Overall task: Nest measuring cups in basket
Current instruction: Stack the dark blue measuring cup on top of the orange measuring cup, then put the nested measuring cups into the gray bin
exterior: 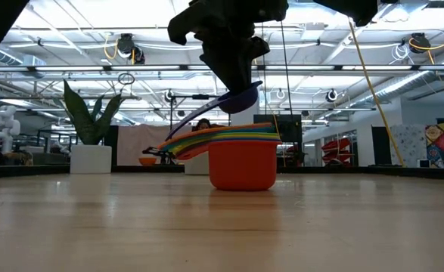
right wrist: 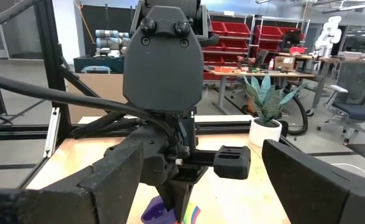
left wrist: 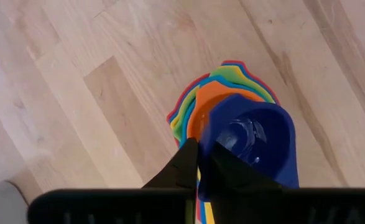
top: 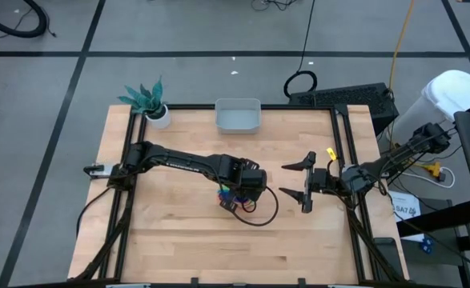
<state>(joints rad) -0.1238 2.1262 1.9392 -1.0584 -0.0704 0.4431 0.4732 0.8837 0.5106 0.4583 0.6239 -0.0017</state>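
Observation:
A stack of nested measuring cups [exterior: 241, 155] stands on its red bottom cup in the middle of the table, with the handles fanned to one side. Just above it hangs the dark blue cup [left wrist: 257, 140], tilted, and my left gripper [left wrist: 199, 165] is shut on it from above. In the high view the stack [top: 226, 194] peeks out beside the left wrist. The pale basket [top: 238, 116] sits at the table's far edge. My right gripper [top: 307, 182] stands open and level near the right edge, touching nothing. My left gripper pinches the dark blue cup at its rim [left wrist: 210, 146] on the side nearest the wrist, between the two fingers. They come from above, pointing steeply down. The fingers hide the exact spot. The cup hangs tilted [exterior: 240, 98], clear of the stack beneath it.
A white pot with a teal plant [top: 156, 108] stands at the far left corner, left of the basket. A cable loop [top: 260, 210] hangs above the wood at the left wrist. Black frame rails [top: 348, 152] run along the table's sides.

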